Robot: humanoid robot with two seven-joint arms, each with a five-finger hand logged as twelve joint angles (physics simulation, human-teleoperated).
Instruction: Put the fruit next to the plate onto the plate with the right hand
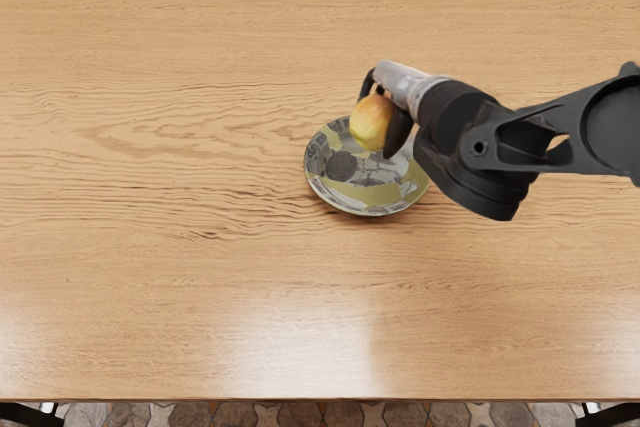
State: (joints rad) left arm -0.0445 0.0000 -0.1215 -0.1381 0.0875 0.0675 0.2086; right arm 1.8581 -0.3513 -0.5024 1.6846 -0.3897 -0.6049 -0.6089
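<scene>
Desk [180, 277] front half is bare wood, nothing near me to dodge. Next back is the plate [345, 199], patterned, flat on the desk right of centre. The fruit [371, 122], yellow with a reddish blush, sits in my right hand [392, 107] over the plate's far rim, not over its middle. My fingers [401, 134] are clenched round it: dark digits wrap its top and right side, with only a fruit-wide gap between them. I can't tell from this angle whether its underside touches the rim or hangs just clear. My right arm [560, 132] comes in from the right edge, and its wrist housing covers the plate's right side. Judgement: this is the placing step, carry mostly done, release not yet. To do it well I'd bring the fruit toward the plate's centre, since a round thing let go on the sloped rim may roll off the far side onto the desk. Lower until it bears on the plate, open the fingers slowly and evenly, then lift straight up so no digit drags it or tips the plate. Beyond that, more bare desk and its far edge.
</scene>
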